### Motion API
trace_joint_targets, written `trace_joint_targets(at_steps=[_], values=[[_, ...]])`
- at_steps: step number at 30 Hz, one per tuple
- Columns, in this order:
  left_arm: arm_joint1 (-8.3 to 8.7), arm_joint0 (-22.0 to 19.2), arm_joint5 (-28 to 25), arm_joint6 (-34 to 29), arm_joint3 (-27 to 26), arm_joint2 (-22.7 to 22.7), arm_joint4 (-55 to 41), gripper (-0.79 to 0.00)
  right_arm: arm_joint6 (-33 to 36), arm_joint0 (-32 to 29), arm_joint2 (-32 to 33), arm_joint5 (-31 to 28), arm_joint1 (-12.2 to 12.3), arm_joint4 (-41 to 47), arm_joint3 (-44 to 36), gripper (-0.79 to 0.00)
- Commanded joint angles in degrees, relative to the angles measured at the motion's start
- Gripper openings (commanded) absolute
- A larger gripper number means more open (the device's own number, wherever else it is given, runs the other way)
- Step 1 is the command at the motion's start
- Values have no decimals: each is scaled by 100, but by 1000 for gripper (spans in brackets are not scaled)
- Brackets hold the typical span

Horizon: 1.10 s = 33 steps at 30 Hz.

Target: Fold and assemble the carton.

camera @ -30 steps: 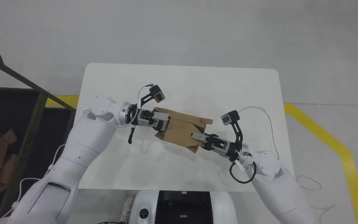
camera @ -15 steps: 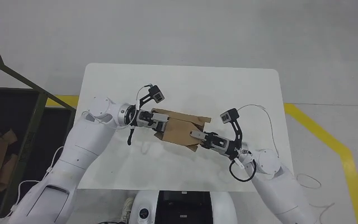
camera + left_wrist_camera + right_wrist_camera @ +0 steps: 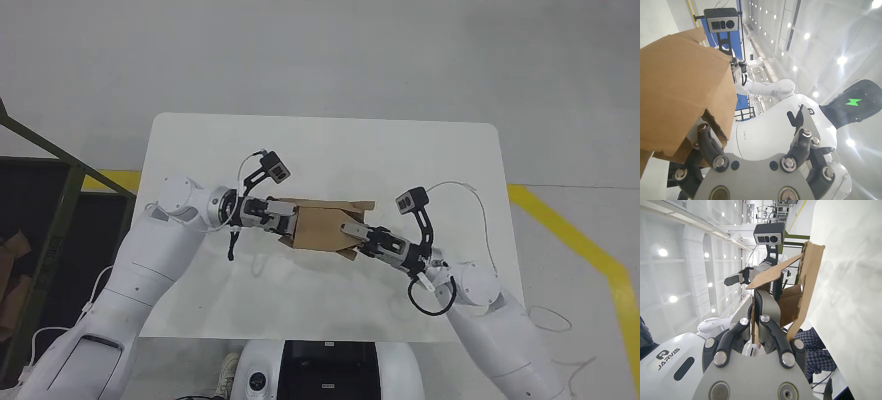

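At the middle of the table (image 3: 420, 150), I see the carton (image 3: 320, 228) opened up roughly square, its end flaps loose and yet to close. My right gripper (image 3: 350, 232) pinches one flap tight; my left gripper (image 3: 284, 214) gapes wide, clamping nothing.

The carton (image 3: 683, 85) covers one finger of the left gripper (image 3: 751, 117).

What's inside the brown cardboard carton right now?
A grey finger of the right gripper sits inside the brown cardboard carton, pinching one wall. Beyond it, a finger of the left gripper; flaps hide the deeper interior.
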Motion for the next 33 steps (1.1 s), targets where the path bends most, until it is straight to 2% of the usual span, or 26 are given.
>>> trace_joint_targets(at_steps=[1,8,22,30,33], values=[[-5,8,-18,65,5,-13,-10,-43,-92,-30,-10,-13,-6,-7,-1,-785],[-23,17,-20,215,16,-26,-7,-114,-320,-114,-9,-45,-21,10,-42,-785],[-58,-55,28,380,115,54,289,-437,-450,-139,-11,-46,-48,73,-60,-785],[-74,-97,91,379,128,113,434,-462,-425,-133,0,-38,-54,60,-49,-785],[-76,-100,99,378,123,121,471,-539,-441,-141,5,-47,-58,71,-49,-785]])
